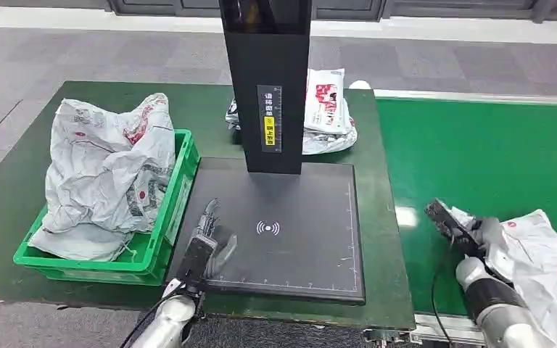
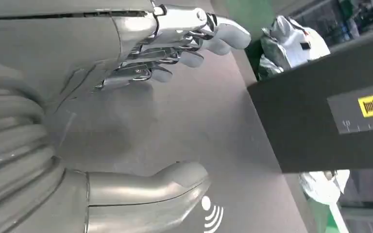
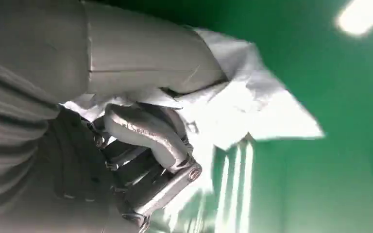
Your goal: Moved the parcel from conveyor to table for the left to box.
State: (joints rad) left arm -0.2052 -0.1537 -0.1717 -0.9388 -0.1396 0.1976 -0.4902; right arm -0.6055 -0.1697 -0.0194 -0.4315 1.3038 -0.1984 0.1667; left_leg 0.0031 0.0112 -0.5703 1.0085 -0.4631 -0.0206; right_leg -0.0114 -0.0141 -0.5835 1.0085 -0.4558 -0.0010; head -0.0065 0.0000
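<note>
Head view: the robot is standing at a dark green tabletop [image 1: 29, 174]. At nine o'clock a bright green plastic crate [image 1: 161, 239] is holding crumpled white plastic mailer bags [image 1: 109, 174]. At the centre a flat black scanner pad [image 1: 290, 232] is lying under a tall black post [image 1: 265, 80], with more white bags [image 1: 328, 109] piled at one o'clock behind it. The left hand [image 1: 207, 246] is hovering over the pad's near left corner, fingers spread and holding nothing. At four o'clock, on the bright green conveyor belt [image 1: 479, 152], the right hand [image 1: 471, 233] is closing on the edge of a white plastic parcel with red print [image 1: 544, 268].

Left wrist view: the left hand's fingers [image 2: 194, 36] are stretching apart above the grey pad, thumb well clear.

Right wrist view: the right hand's fingers [image 3: 150, 136] and thumb are pinching the parcel's crumpled white film against green belt.

The grasping step appears to be under way; the parcel is still lying on the conveyor. The next move probably calls for lifting it and carrying it toward nine o'clock onto the scanner pad, keeping the loose film from snagging.
</note>
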